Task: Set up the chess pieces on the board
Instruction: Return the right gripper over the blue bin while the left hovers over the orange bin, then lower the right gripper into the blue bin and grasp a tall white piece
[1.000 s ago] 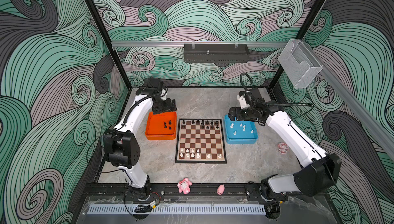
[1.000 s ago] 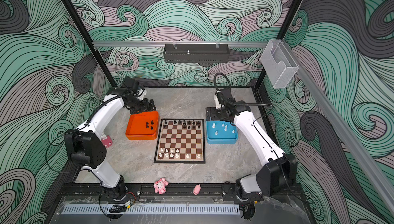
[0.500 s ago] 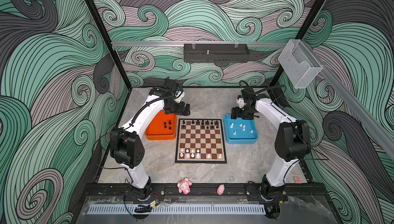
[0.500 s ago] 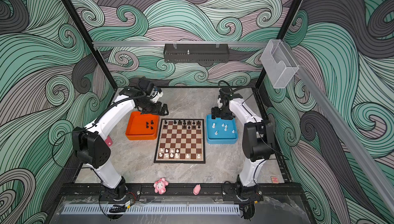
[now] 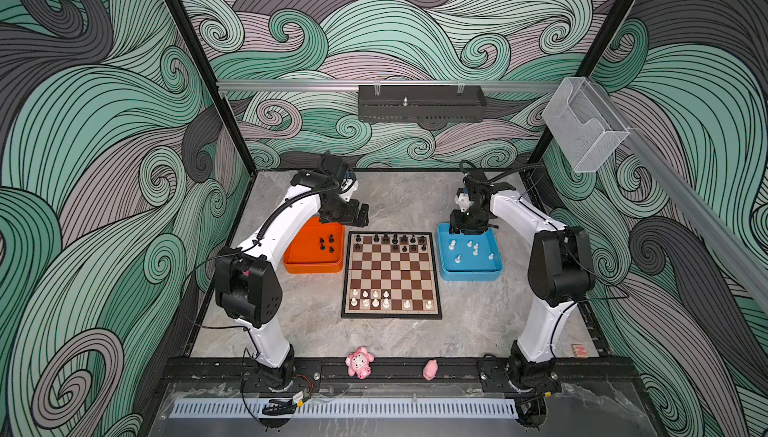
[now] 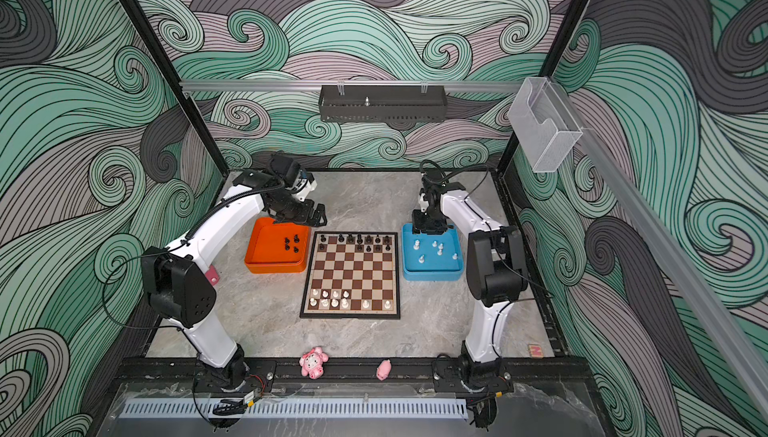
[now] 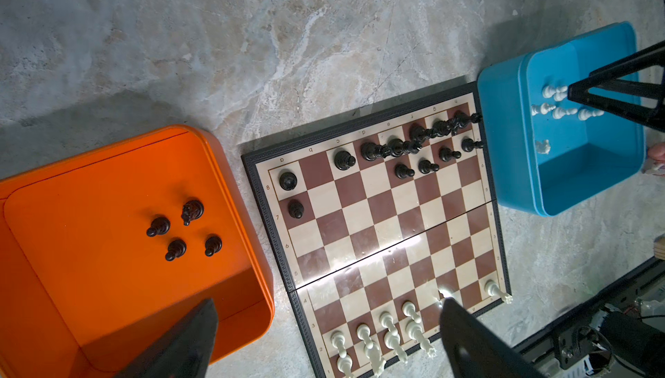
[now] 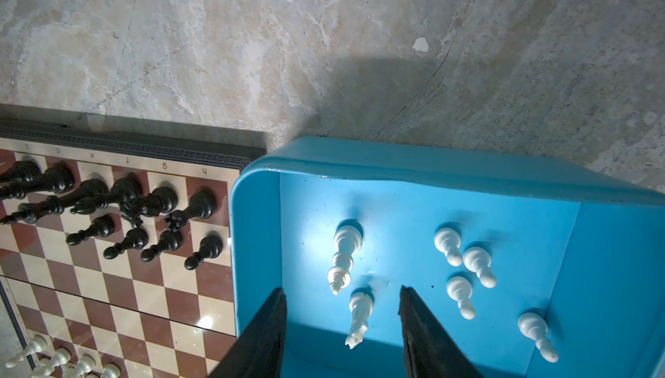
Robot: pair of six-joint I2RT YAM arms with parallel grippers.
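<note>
The board point(image 5: 390, 277) lies mid-table. Black chess pieces point(image 5: 395, 241) fill its far rows and white ones point(image 5: 374, 300) stand on its near rows. A few black pieces point(image 7: 183, 228) stand in the orange tray point(image 5: 305, 258), and several white ones point(image 8: 457, 264) stand in the blue tray point(image 5: 469, 275). My left gripper point(image 7: 327, 302) hangs open and empty over the gap between the orange tray's far corner and the board. My right gripper point(image 8: 342, 289) hovers in the blue tray. Its fingers are still above the white pieces point(image 8: 360, 317), with none between them.
Two pink figurines point(image 5: 359, 364) point(image 5: 430, 369) sit on the front rail, and another pink thing point(image 6: 212, 275) lies behind my left arm. A white wire-mesh basket point(image 5: 582, 123) hangs on the right frame. A black rack point(image 5: 419, 103) hangs on the back wall.
My left gripper has swung right from over the orange tray toward the board's far left corner. My right arm has folded back, and its jaws have narrowed over the blue tray.
</note>
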